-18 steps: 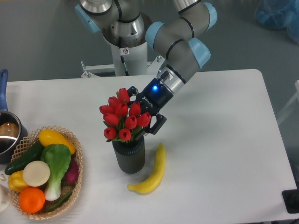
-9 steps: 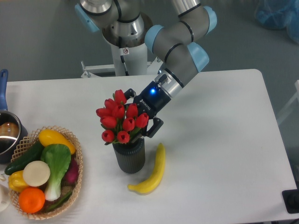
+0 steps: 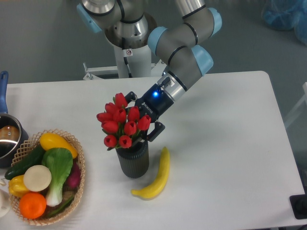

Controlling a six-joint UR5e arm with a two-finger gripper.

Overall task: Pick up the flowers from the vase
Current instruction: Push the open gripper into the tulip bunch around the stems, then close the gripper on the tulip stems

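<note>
Flowers (image 3: 121,123) sit at frame centre-left, red buds bunched above the vase (image 3: 133,160), stems going down into its mouth. Vase stands upright on the white bench (image 3: 225,143), just below centre. Gripper (image 3: 143,120) comes in from the upper right, tilted down-left, blue light lit on its body. Its black fingers (image 3: 154,132) lie against the right side of the bunch: one shows at the upper edge of the buds, the other at the lower right, just above the vase rim. Buds and leaves lie between them, so the fingers look clenched on the flowers (contact point itself hidden behind the buds).

Banana (image 3: 156,176) lies on the bench just right of the vase, tip pointing up toward the gripper, not touching the vase as far as visible. Wicker basket (image 3: 79,165) at lower left holds vegetables and fruit. Steel pot (image 3: 7,139) with blue handle at the left edge, partly cut off. Arm base stands behind the bench at top centre.
</note>
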